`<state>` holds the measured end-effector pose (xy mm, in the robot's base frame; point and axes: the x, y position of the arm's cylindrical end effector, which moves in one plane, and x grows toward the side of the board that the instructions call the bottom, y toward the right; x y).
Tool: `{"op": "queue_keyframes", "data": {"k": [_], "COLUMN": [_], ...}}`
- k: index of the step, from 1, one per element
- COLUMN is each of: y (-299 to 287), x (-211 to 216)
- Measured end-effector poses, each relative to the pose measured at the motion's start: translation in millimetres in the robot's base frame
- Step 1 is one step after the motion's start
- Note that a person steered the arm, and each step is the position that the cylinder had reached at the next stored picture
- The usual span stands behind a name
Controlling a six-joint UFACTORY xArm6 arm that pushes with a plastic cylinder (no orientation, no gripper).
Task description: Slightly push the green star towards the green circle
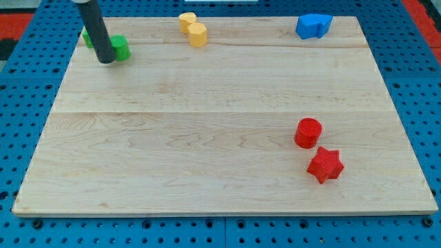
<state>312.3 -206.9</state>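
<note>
At the view's top-left corner of the pale wooden counter (pixel 207 138), my tip (pixel 107 60) rests on the boards with the dark rod (pixel 96 31) rising out of the top of the picture. The rod is the whole end effector: it has no jaws to stand apart or together, and it clamps nothing. Green pieces show on both sides of the rod. A green block (pixel 120 47) sits just to the view's right of my tip, touching or nearly touching it, while a sliver of a second green block (pixel 87 38) peeks out on the rod's left. The one on the right shows a round top and is the circle, so the green star is the mostly hidden one on the rod's left.

Along the top edge, near the middle, two yellow blocks (pixel 193 29) lie touching one another. Two blue blocks sit touching near the top-right corner. Well apart from all these, toward the view's lower right, a red cylinder (pixel 308 133) stands just above a red star (pixel 325 164).
</note>
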Motion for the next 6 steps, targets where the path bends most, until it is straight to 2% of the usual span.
{"op": "queue_keyframes", "data": {"k": [1,2,3,4,5,6], "y": [-4.3,-47.9,-78.4,-77.9,-73.7,-75.7], "x": [-17.1,-8.8,-30.2,-70.2,-68.5,-45.6]}}
